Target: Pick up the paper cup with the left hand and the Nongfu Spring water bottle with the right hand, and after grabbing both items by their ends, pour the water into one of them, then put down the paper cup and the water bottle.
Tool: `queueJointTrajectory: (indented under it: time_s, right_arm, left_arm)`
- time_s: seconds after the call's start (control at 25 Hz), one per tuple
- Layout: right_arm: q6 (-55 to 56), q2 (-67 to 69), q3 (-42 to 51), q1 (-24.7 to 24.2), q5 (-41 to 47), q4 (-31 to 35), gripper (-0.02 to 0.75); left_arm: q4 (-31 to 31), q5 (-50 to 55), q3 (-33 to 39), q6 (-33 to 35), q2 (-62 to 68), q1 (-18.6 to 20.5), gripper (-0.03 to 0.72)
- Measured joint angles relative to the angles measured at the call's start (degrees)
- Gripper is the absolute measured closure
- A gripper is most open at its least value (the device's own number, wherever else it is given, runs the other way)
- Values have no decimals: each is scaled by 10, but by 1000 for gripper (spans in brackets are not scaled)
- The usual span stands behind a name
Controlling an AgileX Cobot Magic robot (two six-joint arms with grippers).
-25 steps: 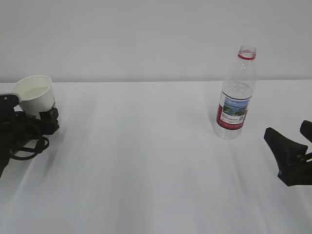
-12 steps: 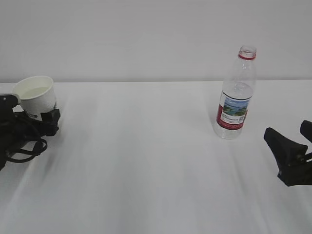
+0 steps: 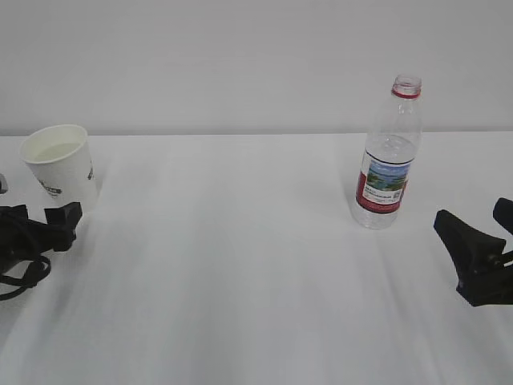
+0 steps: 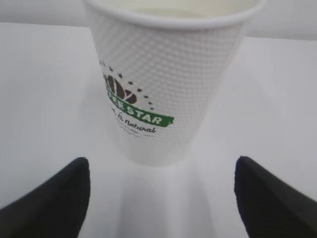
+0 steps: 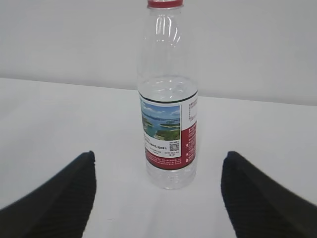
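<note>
The black two-fingered left hand (image 3: 36, 224) is lying low at the left edge, its jaws standing wide apart with nothing between its fingertips (image 4: 54, 198). The black right hand (image 3: 477, 241) is hovering low at the right edge, its jaws likewise spread wide and gripping nothing.
</note>
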Motion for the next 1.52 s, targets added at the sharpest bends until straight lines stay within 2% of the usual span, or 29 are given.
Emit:
queueJointTrajectory:
  time_s: [0.28, 0.64, 0.8, 1.04, 1.52]
  right_arm:
    - [0, 0, 0, 0, 0, 0, 146]
    - [0, -20, -16, 0, 9, 6, 146]
    - [0, -61, -37, 0, 60, 8, 146]
    - [-16, -131, -80, 0, 190, 10, 146]
    - [-37, -291, -93, 0, 342, 30, 147]
  left_arm:
    - [0, 0, 57, 0, -87, 0, 13]
    - [0, 42, 68, 0, -236, 0, 22]
    - [0, 80, 69, 0, -287, 0, 27]
    - [1, 118, 70, 0, -336, 0, 34]
    - [17, 231, 73, 0, -450, 0, 47]
